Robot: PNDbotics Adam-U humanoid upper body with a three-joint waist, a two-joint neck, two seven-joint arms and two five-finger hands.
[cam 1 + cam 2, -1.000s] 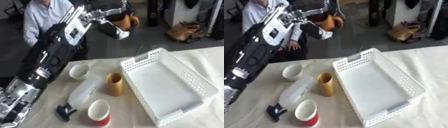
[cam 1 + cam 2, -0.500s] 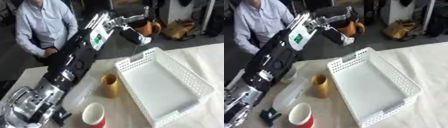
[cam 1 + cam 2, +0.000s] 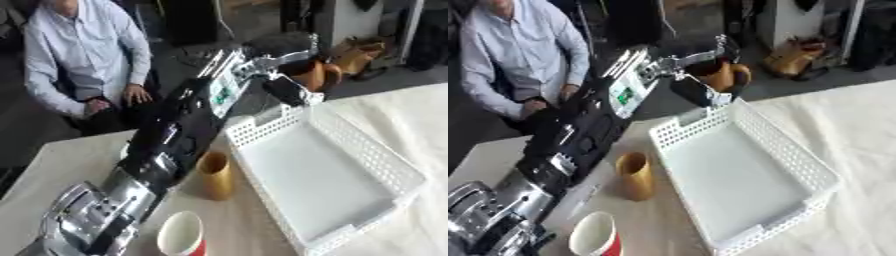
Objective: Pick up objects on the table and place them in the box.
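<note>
The left arm stretches far over the box's (image 3: pixel 324 170) far-left corner, hand (image 3: pixel 702 75) curled around a brown object (image 3: pixel 726 76); its axis is unclear. Box runs near-far.

Even, soft indoor light, moderately bright; no single source visible. Shadows faint: weak dark patch beside tan upright cylindrical cup (image 3: pixel 215 176) on pale cream tabletop (image 3: pixel 398 125). White perforated plastic basket (image 3: pixel 325 172) nearly washed out, floor featureless, mesh holes smeared. Mild glare on silver metal joints of black left arm (image 3: pixel 96 220) at lower left. Whole picture soft, blocky; left hand (image 3: pixel 702 85) and brown object in it blurred. Dark background beyond table murky, low detail.
</note>
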